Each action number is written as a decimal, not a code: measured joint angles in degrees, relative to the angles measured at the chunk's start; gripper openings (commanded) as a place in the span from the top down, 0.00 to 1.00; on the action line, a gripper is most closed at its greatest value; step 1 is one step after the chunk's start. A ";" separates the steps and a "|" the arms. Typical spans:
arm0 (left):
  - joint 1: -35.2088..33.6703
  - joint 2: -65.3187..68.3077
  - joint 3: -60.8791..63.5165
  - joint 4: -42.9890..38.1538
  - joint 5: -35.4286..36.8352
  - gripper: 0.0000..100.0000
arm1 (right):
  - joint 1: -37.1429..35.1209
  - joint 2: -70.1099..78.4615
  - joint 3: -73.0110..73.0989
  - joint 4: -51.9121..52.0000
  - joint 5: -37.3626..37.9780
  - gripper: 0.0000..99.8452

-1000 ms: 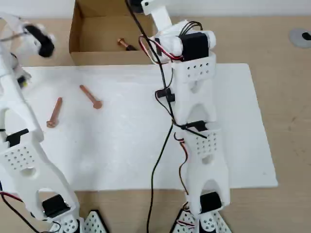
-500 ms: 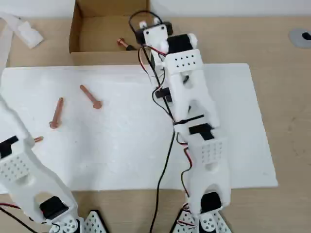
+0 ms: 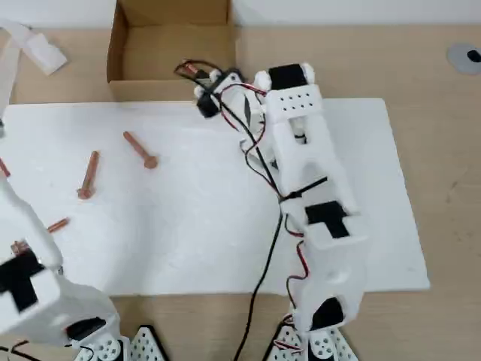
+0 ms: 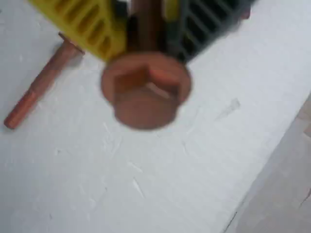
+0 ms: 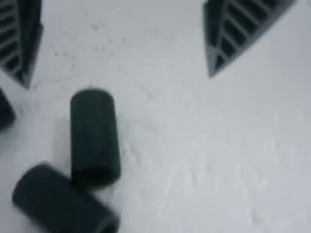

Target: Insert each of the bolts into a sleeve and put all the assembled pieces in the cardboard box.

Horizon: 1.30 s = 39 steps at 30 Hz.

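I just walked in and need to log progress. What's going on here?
The left claw is shut on a copper bolt and holds it above the white mat. The right claw hangs open over the mat beside black sleeves lying there, gripping nothing. Several more bolts lie loose on the mat. One copper piece lies in the cardboard box, partly hidden by the arm's wires.

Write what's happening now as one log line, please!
left gripper: shut on bolt | right gripper: open above sleeves | loose bolts: on white mat
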 measured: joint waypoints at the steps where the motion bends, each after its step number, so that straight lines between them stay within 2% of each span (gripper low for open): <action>1: 0.00 -1.49 1.58 0.00 0.18 0.99 | 0.70 -0.79 0.97 0.00 1.14 0.73; 7: 1.32 -7.65 9.67 -1.85 0.00 0.99 | 3.87 -1.49 3.43 0.00 5.98 0.73; 15: 1.41 -13.80 19.78 -7.12 0.09 0.99 | 3.69 -1.49 7.47 -2.20 13.19 0.73; 29: 1.41 -29.10 41.32 -20.57 -0.18 0.99 | 3.69 5.63 8.35 -7.30 13.63 0.73; 39: 1.41 -33.76 46.42 -23.30 -2.81 0.99 | 3.78 14.24 1.23 -6.77 13.63 0.73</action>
